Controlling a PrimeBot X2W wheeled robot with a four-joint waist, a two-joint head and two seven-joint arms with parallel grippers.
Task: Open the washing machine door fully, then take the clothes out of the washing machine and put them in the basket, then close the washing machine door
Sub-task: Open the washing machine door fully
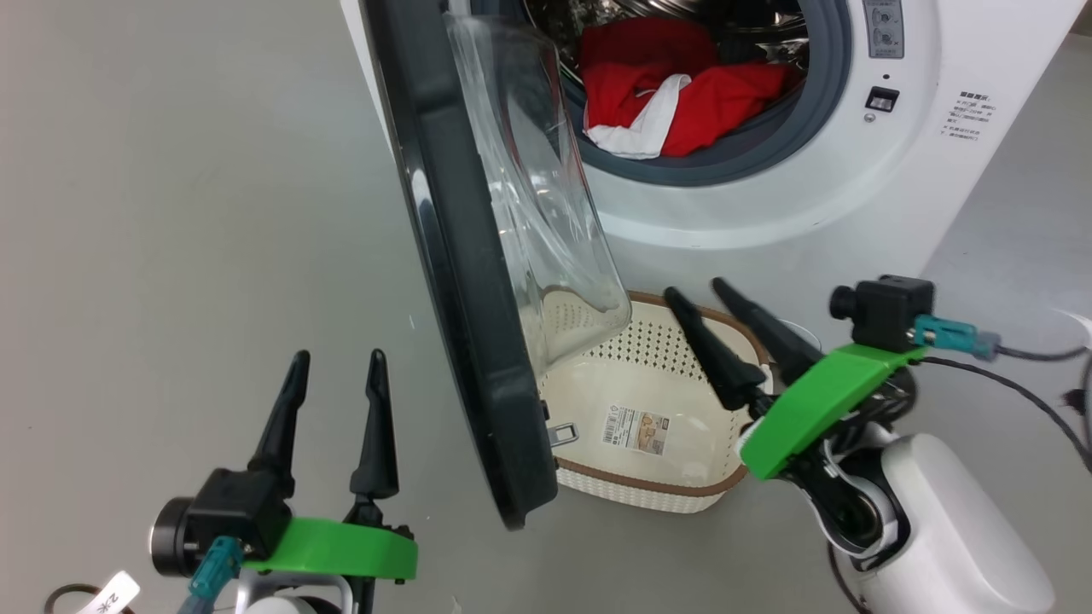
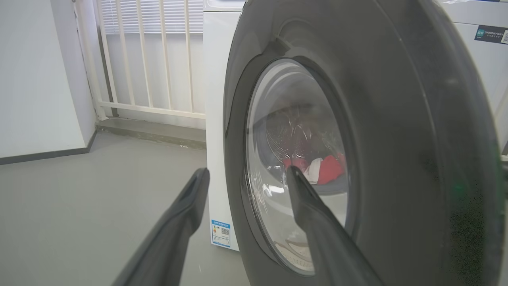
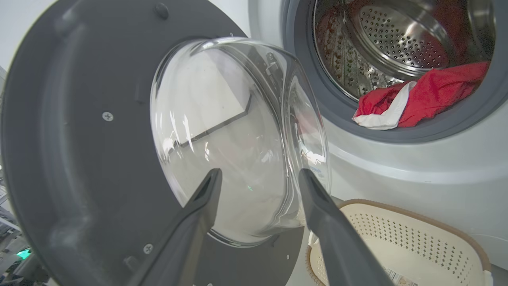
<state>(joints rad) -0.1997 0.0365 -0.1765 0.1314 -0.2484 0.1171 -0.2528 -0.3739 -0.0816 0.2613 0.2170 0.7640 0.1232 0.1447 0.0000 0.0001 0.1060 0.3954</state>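
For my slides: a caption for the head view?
Washing machine door open, red clothes in the drum, basket on the floor, left gripper and right gripper open.

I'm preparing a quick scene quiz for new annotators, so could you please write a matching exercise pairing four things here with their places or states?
Things:
1 the clothes
2 the basket
3 the washing machine door
4 the right gripper

Places or states:
A on the floor, no clothes inside
B swung open
C lying at the mouth of the drum
D open, close by the basket

Pairs: 1-C, 2-A, 3-B, 4-D
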